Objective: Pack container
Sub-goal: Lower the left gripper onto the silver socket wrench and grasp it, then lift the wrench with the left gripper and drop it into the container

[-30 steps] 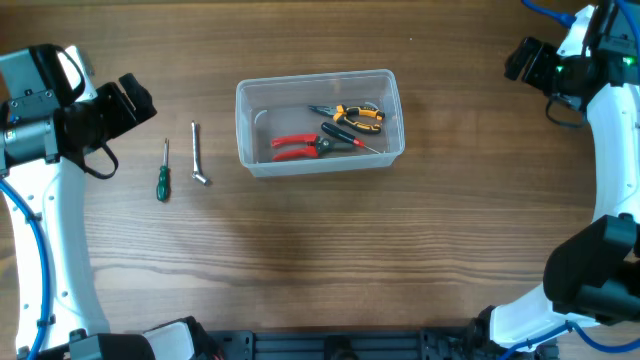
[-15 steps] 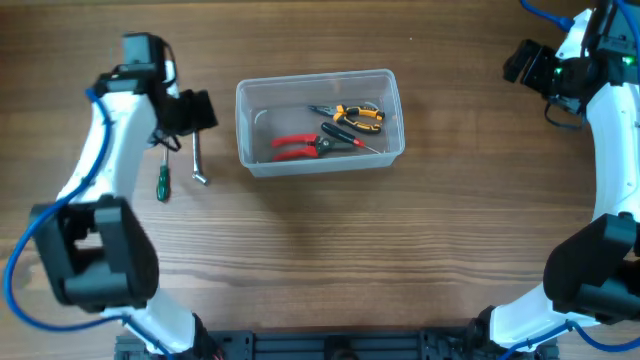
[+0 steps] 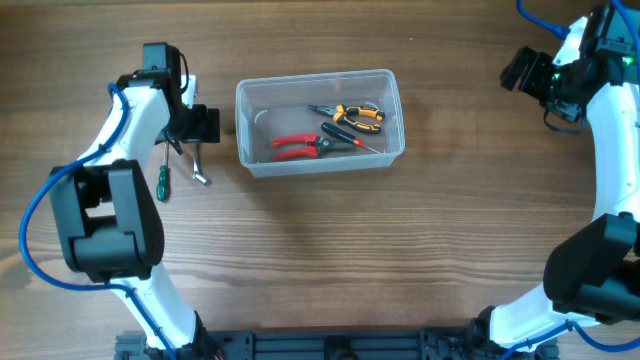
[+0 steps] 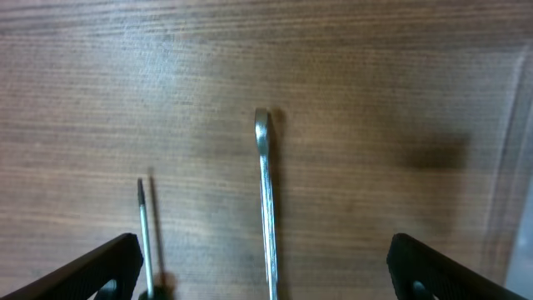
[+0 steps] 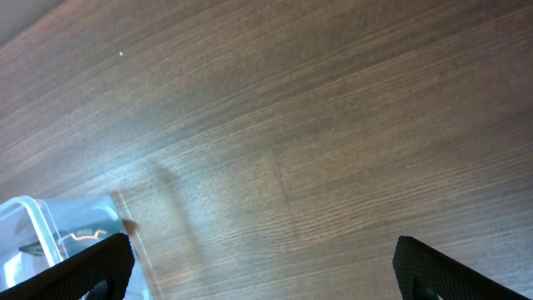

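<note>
The container [image 3: 318, 76] is a clear plastic tub at the table's middle. It holds red-handled pliers [image 3: 295, 147], orange-and-black pliers [image 3: 357, 113] and a dark screwdriver [image 3: 352, 138]. A silver wrench [image 3: 199, 166] and a green-handled screwdriver [image 3: 162, 181] lie on the table left of it. My left gripper [image 3: 197, 126] hovers over the wrench's far end, open and empty. In the left wrist view the wrench [image 4: 266, 200] lies midway between the open jaws [image 4: 266, 275], with the screwdriver shaft [image 4: 145, 229] by the left jaw. My right gripper [image 3: 526, 69] is open and empty at the far right.
The container's wall [image 4: 518, 167] shows at the right edge of the left wrist view, close to the jaws. The right wrist view shows bare wood between the open jaws [image 5: 266, 267] and the container's corner [image 5: 33, 229] at lower left.
My left arm has swung in from the far left edge to above the wrench, beside the container's left wall. The right arm has barely moved.
</note>
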`<control>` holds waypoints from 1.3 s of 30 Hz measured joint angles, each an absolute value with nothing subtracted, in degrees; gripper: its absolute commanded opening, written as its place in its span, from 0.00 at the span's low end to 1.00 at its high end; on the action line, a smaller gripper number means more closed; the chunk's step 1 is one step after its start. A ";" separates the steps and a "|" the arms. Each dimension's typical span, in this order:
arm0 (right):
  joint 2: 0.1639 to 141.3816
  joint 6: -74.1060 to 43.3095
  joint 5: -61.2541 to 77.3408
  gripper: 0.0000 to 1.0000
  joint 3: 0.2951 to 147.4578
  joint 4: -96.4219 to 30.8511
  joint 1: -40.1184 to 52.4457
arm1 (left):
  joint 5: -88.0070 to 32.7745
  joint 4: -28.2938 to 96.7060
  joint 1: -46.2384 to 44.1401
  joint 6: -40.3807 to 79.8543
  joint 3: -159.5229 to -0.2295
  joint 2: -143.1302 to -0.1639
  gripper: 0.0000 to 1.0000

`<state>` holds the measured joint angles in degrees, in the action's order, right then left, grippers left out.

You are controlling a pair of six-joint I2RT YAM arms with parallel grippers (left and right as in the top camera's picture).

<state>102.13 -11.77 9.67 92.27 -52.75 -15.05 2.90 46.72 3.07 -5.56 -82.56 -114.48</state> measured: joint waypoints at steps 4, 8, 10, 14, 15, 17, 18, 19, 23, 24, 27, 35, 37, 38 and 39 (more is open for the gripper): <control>102.13 -11.77 9.74 1.00 92.27 -53.74 -15.05 | 1.43 45.54 3.07 -5.76 -82.56 -117.43 0.94; 102.13 -11.79 10.07 1.00 92.27 -54.28 -15.05 | 0.05 43.55 3.07 -5.80 -82.56 -118.52 0.91; 102.13 -11.97 10.07 1.00 92.27 -54.46 -15.05 | -0.30 43.20 3.07 -5.80 -82.56 -119.15 0.91; 102.13 -11.97 10.07 1.00 92.27 -54.57 -15.05 | -0.12 43.22 3.07 -5.98 -82.59 -120.07 0.77; 102.13 -11.97 10.07 1.00 92.27 -54.63 -15.05 | -0.03 43.22 3.07 -6.15 -82.59 -120.07 0.68; 102.13 -11.97 10.07 1.00 92.27 -54.65 -15.05 | -0.05 43.22 3.11 -6.68 -82.59 -120.09 0.58; 102.13 -11.97 10.09 1.00 92.27 -54.65 -15.05 | -0.08 43.22 3.14 -6.61 -82.59 -120.11 0.50; 102.13 -11.97 10.07 1.00 92.27 -54.65 -15.05 | -0.03 43.24 3.14 -6.70 -82.59 -120.11 0.42; 102.13 -11.97 10.07 1.00 92.27 -54.68 -15.05 | -0.05 43.24 3.16 -6.96 -82.59 -120.11 0.10; 102.13 -11.97 10.07 1.00 92.27 -54.65 -15.05 | -0.08 43.24 3.16 -6.83 -82.59 -120.11 0.04; 102.13 -11.97 10.07 1.00 92.27 -54.68 -15.05 | -0.27 43.24 3.16 -6.68 -82.59 -120.11 0.04; 102.13 -16.91 10.09 1.00 92.27 -54.89 -15.05 | -0.27 45.98 3.09 -6.83 -86.72 -116.71 0.04; 102.13 -16.95 10.09 1.00 92.27 -54.89 -15.05 | -0.62 45.28 2.61 -10.35 -89.89 -110.10 0.04; 102.13 -17.12 10.09 1.00 92.27 -54.87 -15.05 | -0.80 44.31 1.85 -12.78 -90.91 -106.45 0.04; 102.13 -17.19 10.09 1.00 92.27 -54.87 -15.05 | -0.97 42.94 0.34 -15.86 -91.66 -102.15 0.04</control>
<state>102.13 -17.19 10.09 92.27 -54.87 -15.05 -0.97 42.94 0.34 -15.86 -91.66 -102.15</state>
